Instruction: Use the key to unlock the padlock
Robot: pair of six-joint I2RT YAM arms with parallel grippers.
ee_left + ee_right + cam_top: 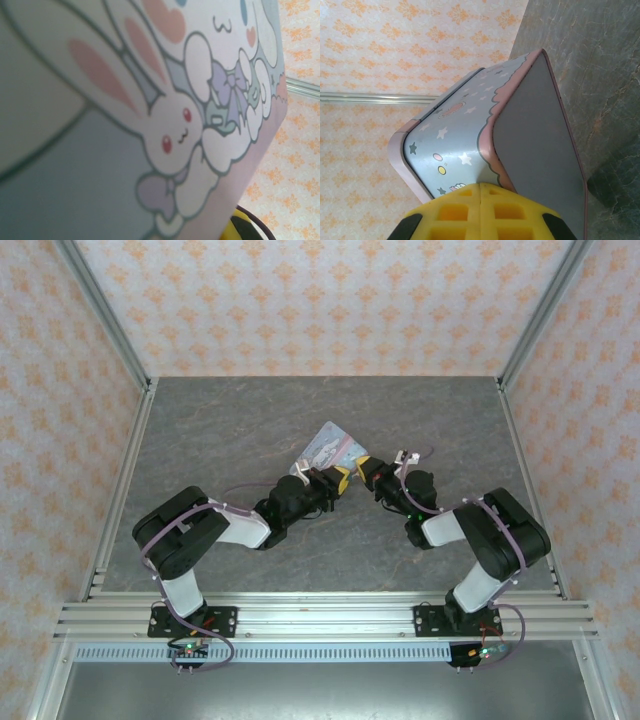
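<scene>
The padlock and the key are hidden from me. A pale blue tin (pixel 329 448) with a white cartoon rabbit on its lid (pixel 175 130) is held tipped up above the table's middle, so its starred side wall (pixel 455 145) and grey underside (pixel 535 135) face the right wrist camera. My right gripper (pixel 481 186) is shut, yellow pads pressed together, their tips against the tin's side wall near the pink bottom rim. From above, the right gripper (pixel 362 470) and the left gripper (pixel 338 480) meet just in front of the tin. The left jaws are hidden behind the lid and closed on the tin.
Grey marbled tabletop (pixel 230 430) spreads round the tin. Aluminium frame posts (pixel 125 350) and patterned walls (pixel 320 300) close in the sides and back. A yellow and black finger piece (pixel 245 227) shows past the lid's lower right corner.
</scene>
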